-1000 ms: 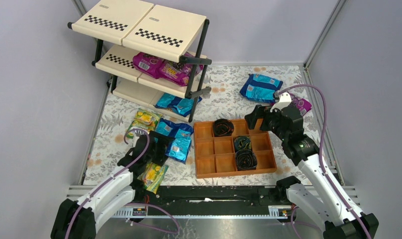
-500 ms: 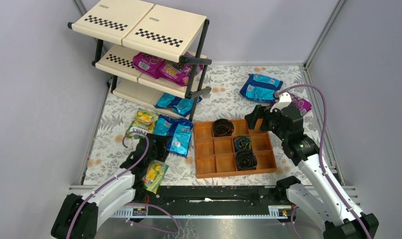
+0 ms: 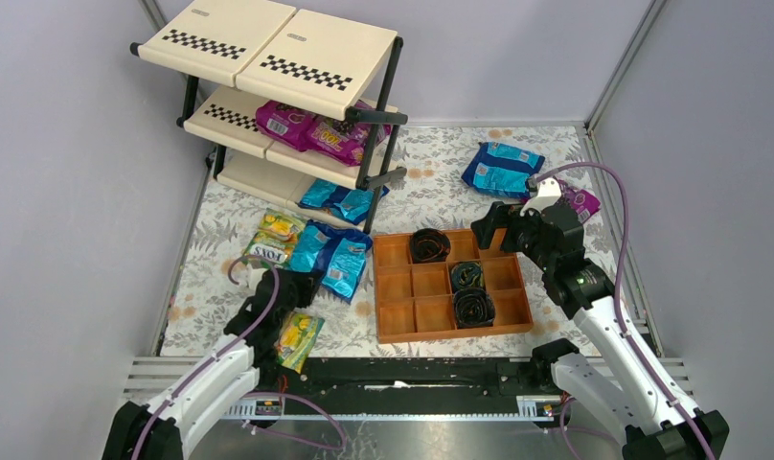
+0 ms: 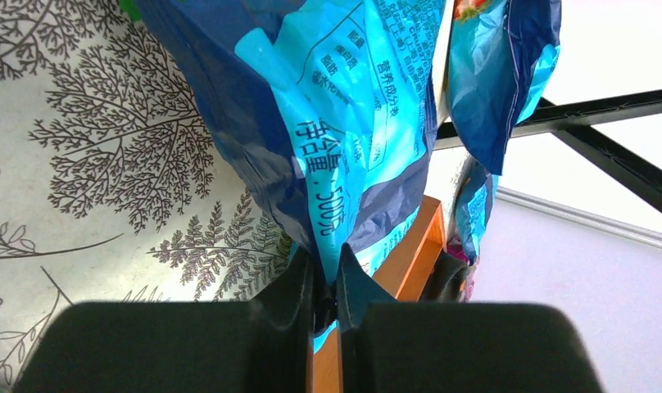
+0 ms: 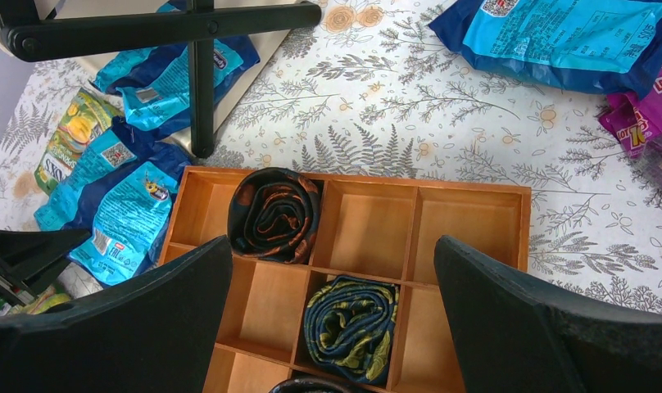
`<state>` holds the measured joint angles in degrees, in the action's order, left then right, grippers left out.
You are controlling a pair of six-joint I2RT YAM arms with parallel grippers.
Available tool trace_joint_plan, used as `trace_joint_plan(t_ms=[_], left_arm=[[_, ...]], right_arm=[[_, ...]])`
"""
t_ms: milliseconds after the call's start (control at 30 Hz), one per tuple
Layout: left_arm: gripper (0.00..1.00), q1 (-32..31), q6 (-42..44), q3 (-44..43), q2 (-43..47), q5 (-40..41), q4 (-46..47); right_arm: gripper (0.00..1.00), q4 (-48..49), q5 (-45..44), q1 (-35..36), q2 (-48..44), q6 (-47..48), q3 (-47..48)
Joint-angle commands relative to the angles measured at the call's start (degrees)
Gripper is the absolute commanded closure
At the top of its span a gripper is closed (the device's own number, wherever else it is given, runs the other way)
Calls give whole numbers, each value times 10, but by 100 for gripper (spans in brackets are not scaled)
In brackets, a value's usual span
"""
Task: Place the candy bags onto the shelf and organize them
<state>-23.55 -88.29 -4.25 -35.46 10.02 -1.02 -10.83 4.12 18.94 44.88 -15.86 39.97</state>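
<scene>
While left jaws pinch one glossy blue plastic candy bag (image 4: 352, 147), right jaws gape empty; cream three-tier shelf (image 3: 297, 59) stands part-stocked, several bags outstanding.

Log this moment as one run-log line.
left claw: shut on blue candy bag | right claw: open above wooden tray | shelf: magenta bags middle tier, blue bag bottom tier

Blue candy bag (image 3: 333, 257) (glossy, crumpled) near three-tier shelf (image 3: 311, 53)
</scene>
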Motion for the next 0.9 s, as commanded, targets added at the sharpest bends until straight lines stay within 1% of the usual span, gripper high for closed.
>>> trace_joint_plan(t_ms=[0,200,367,433,500,567,667,767,867], left_arm=[[100,2,25,-58,12,16,-32],[100,2,61,-140,29,52,-128],[100,2,74,-263,14,125,-265],[100,5,76,-304,1,147,-301],[100,13,102,-345,-13,154,-308],[100,30,148,-390,-27,164,-310],[100,70,209,-454,-58,174,-311],[100,131,268,-502,-91,149,-297],[100,206,317,-521,-122,97,-256]], right_arm=[[0,21,3,-2,0,6,-1],[0,18,0,-2,-4,5,-1],[0,19,0,-3,-4,3,-4],[0,20,1,-2,-2,3,-5],[0,20,2,-2,-1,3,-4],[0,18,2,-2,-2,3,-3],[0,19,2,-2,-6,3,-5],[0,17,2,-3,-9,2,-4],[0,17,4,-2,-11,1,-5]])
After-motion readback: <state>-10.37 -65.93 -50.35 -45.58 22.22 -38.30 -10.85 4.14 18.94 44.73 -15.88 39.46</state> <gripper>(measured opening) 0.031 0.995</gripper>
